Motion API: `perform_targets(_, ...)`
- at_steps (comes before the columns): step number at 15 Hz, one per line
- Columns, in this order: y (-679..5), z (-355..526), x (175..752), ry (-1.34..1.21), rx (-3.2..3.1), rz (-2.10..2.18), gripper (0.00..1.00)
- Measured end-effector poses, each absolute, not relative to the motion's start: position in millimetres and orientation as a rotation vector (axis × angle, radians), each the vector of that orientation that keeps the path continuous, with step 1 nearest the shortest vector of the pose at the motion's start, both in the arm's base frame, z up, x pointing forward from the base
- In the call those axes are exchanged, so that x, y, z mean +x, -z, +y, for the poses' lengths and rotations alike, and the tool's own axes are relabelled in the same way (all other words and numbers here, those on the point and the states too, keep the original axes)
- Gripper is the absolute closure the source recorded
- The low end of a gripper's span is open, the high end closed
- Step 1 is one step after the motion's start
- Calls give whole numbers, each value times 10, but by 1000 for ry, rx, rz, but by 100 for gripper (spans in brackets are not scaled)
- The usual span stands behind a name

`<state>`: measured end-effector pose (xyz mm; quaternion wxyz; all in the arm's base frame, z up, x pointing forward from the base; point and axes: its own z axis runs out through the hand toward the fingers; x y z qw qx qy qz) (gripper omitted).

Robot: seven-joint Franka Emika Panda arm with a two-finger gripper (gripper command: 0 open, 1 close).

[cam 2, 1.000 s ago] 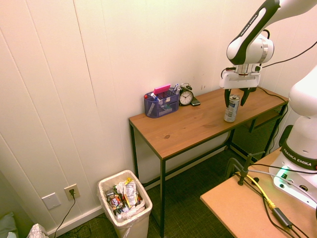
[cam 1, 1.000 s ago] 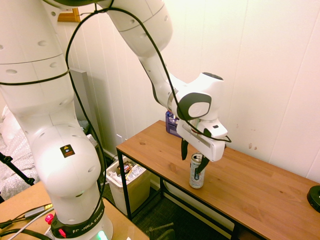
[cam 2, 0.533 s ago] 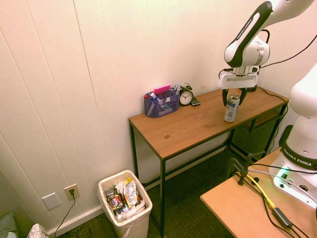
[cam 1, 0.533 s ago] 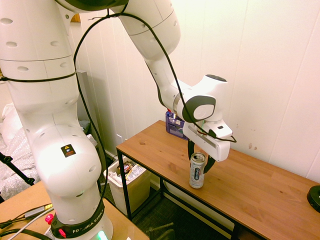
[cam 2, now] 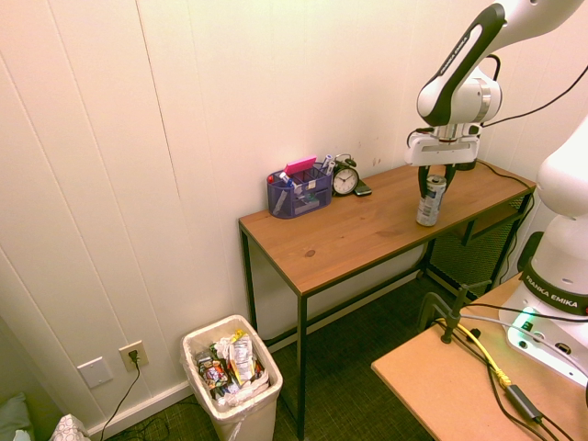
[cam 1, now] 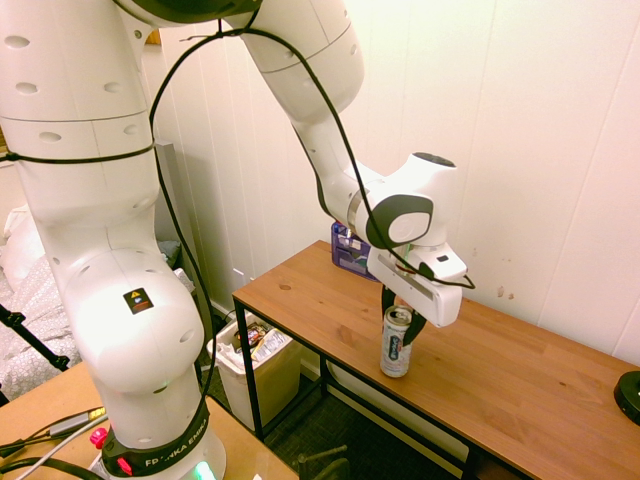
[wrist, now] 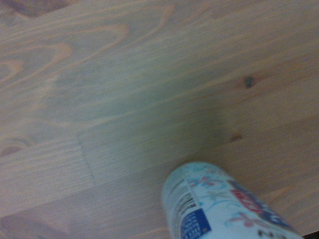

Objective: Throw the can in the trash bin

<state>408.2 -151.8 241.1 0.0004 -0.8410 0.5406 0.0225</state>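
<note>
The can (cam 1: 396, 345) (cam 2: 427, 204) stands upright on the wooden table (cam 1: 520, 380) (cam 2: 349, 234), near its front edge. My gripper (cam 1: 398, 318) (cam 2: 435, 182) reaches down over the can's top, and its dark fingers press against both sides of the upper part. The wrist view shows the can's printed side (wrist: 224, 209) rising from the bottom edge over the wood grain. The trash bin (cam 2: 243, 423) (cam 1: 270, 385) stands on the floor by the table's far end from the can, filled with paper wrappers.
A blue-purple desk organizer (cam 2: 299, 193) (cam 1: 345, 250) and a small alarm clock (cam 2: 345, 179) sit at the back of the table by the wall. A black round object (cam 1: 630, 395) rests at the table's other end. A second wooden surface (cam 2: 459, 386) lies in front.
The fingers, spread wide around the can's top a second ago, have closed in against its sides. The can has stayed upright in the same spot.
</note>
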Motion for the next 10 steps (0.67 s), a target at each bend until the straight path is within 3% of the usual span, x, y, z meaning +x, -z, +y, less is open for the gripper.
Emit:
perform_targets(5,-2603,-1260,4112,-8,-2704,1621,100)
perform_targets(10,-3525,706,4248,161,-2860,1349,100)
